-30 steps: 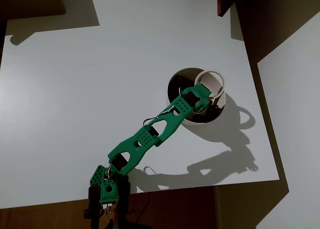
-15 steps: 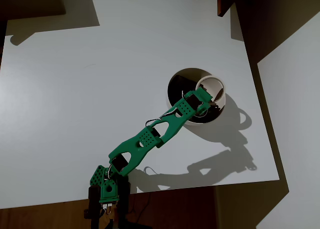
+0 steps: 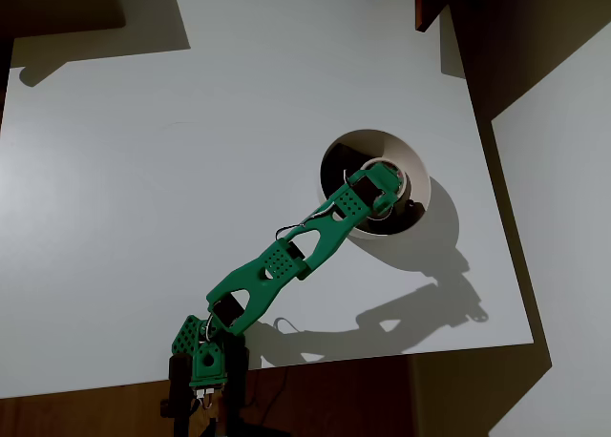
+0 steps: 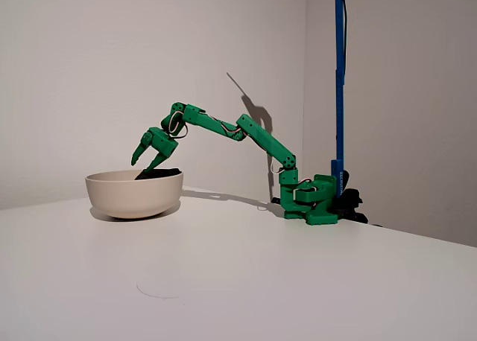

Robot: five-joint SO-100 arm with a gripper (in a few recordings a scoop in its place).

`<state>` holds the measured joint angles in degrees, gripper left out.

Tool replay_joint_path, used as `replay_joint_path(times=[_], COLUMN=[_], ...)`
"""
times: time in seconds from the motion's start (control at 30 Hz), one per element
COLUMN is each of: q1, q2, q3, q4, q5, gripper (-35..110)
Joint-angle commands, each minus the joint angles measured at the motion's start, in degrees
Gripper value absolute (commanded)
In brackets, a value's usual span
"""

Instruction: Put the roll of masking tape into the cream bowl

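Observation:
The cream bowl [image 3: 423, 185] stands right of centre on the white table; in the fixed view the bowl [image 4: 134, 194] is at the left. The roll of masking tape [image 3: 383, 162] lies inside the bowl as a pale ring, partly covered by the green gripper [image 3: 387, 187]. In the fixed view the gripper [image 4: 142, 165] hangs just above the bowl's rim, pointing down. It is open, with nothing between its fingers. The bowl's wall hides the tape in that view.
The green arm reaches from its base [image 3: 202, 359] at the table's near edge. A blue pole [image 4: 339, 80] rises behind the base. The table's right edge [image 3: 501, 218] runs close to the bowl. Bare white table [image 3: 162, 189] spreads to the left.
The tape roll, held over the bowl's right rim a second ago, has been let go and now lies lower inside the bowl. The gripper has opened and barely shifted.

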<state>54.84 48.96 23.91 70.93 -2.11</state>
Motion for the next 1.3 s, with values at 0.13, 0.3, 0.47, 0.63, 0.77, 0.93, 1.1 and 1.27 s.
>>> replay_joint_path(times=[0.13, 0.3, 0.47, 0.63, 0.77, 0.93, 1.1, 1.27], q1=[0.18, 0.00, -0.53, -1.32, -2.81, -5.62, -10.02, -15.47], q2=[6.86, 7.65, 9.05, 12.39, 17.58, 24.70, 30.67, 35.77], q3=[-3.25, -3.25, -3.25, -3.25, -3.25, -3.25, -3.25, -3.25], q4=[0.97, 0.09, -1.32, -2.64, -1.93, 1.93, 8.17, 13.89], q5=[0.26, 0.70, 1.41, 3.25, 4.13, 4.66, 5.19, 5.80], gripper=[9, -8, -8, -8, -8, -8, -8, -8])
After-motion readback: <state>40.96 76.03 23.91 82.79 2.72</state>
